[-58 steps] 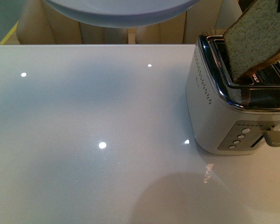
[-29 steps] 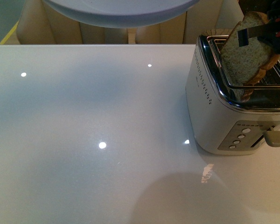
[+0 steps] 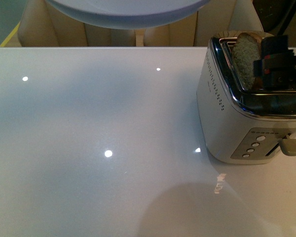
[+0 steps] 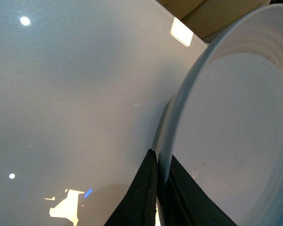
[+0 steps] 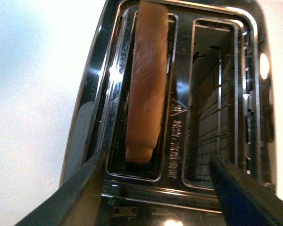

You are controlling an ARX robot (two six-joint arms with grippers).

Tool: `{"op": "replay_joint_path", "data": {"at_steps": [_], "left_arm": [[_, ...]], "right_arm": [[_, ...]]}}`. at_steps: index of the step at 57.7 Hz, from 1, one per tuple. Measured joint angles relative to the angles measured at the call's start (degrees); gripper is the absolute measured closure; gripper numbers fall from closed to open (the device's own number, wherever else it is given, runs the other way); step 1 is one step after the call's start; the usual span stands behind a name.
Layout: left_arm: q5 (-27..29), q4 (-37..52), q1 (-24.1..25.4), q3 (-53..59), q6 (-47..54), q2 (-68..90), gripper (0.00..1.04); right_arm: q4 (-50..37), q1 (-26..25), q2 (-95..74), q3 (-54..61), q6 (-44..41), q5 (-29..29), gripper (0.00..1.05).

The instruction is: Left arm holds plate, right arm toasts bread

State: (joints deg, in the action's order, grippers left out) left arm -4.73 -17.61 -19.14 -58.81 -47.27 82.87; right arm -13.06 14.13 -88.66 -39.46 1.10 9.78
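Observation:
The pale grey-blue plate (image 3: 128, 12) hangs above the table's far edge, cut off by the top of the front view. In the left wrist view my left gripper (image 4: 161, 162) is shut on the plate (image 4: 236, 117), its black fingers pinching the rim. The bread (image 3: 245, 59) stands upright in the toaster's (image 3: 227, 123) left slot, its rounded top poking out. My right gripper (image 3: 280, 66), black with a red mark, hovers over the toaster just right of the slice. In the right wrist view the right gripper (image 5: 156, 157) is open, with the bread (image 5: 146, 84) apart from both fingers.
The toaster's (image 5: 92, 117) second slot (image 5: 217, 94) holds nothing. Its lever (image 3: 289, 145) and several round buttons face the front. The glossy white table (image 3: 113, 148) spreads left of the toaster. Beige panels (image 3: 113, 37) stand behind the far edge.
The bread went from tilted above the toaster down into the left slot. My right gripper came down with it and let go. The plate has stayed put.

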Motion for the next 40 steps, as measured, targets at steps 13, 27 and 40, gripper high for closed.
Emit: {"op": "replay_joint_path", "data": {"at_steps": [13, 27, 40], "left_arm": [[0.00, 0.00, 0.00, 0.00, 0.00, 0.00, 1.02], [0.00, 0.00, 0.00, 0.00, 0.00, 0.00, 1.02], [-0.15, 0.00, -0.09, -0.02, 0.00, -0.09, 1.02]], "right_arm": [[-1.20, -4.37, 17.29, 7.91, 2.10, -1.95, 0.09], [1.14, -14.21, 37.86, 17.22, 1.16, -3.13, 0.09], [-14.88, -14.56, 41.03, 24.72, 0.09, -9.49, 0.25]]}}
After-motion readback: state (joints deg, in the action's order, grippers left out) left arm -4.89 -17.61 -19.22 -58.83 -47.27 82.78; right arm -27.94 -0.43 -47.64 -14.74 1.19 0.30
